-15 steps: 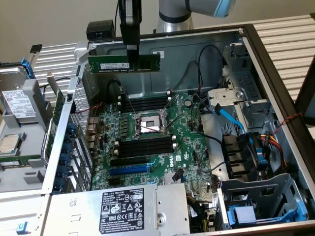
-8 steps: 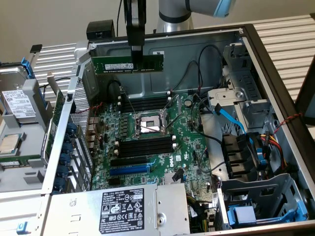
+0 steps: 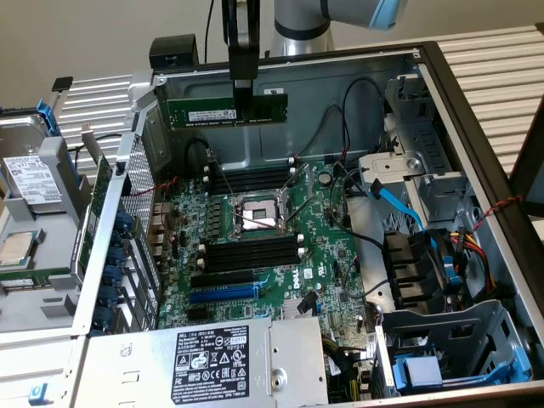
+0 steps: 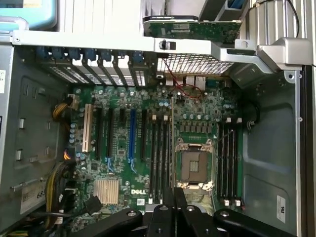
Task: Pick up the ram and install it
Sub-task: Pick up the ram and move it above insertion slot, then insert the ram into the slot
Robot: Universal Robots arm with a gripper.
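While the gripper [image 3: 242,92] hangs in the upper middle of the exterior view, it is clamped on the ram [image 3: 226,111], pinching the stick near the middle of its upper edge. The ram sits in the air above the open computer case [image 3: 476,127], well clear of the motherboard [image 3: 319,255], with its long axis running across the frame from left to right and its flat face, white label showing, turned toward the camera.

Reading that view left to right: a hard drive [image 3: 30,178] lies on a swung-out bracket at the far left; then the case's perforated side wall; then the motherboard with two banks of black memory slots [image 3: 252,250], one above and one below the processor socket [image 3: 257,212]; then a blue cable [image 3: 399,204] and the drive bays at right.

The slots also run left to right in the frame, so the ram's long axis looks roughly parallel to them. Judgement: the slots lie below and slightly forward of the held stick, toward the lower middle of the frame.

In the wrist view the ram [image 4: 172,143] shows edge-on as a thin line rising from the gripper [image 4: 173,207] at the bottom centre, lying between a slot bank and the processor socket [image 4: 193,165]. A blue expansion slot [image 4: 132,136] stands further toward the frame's left. The ram is not yet seated.
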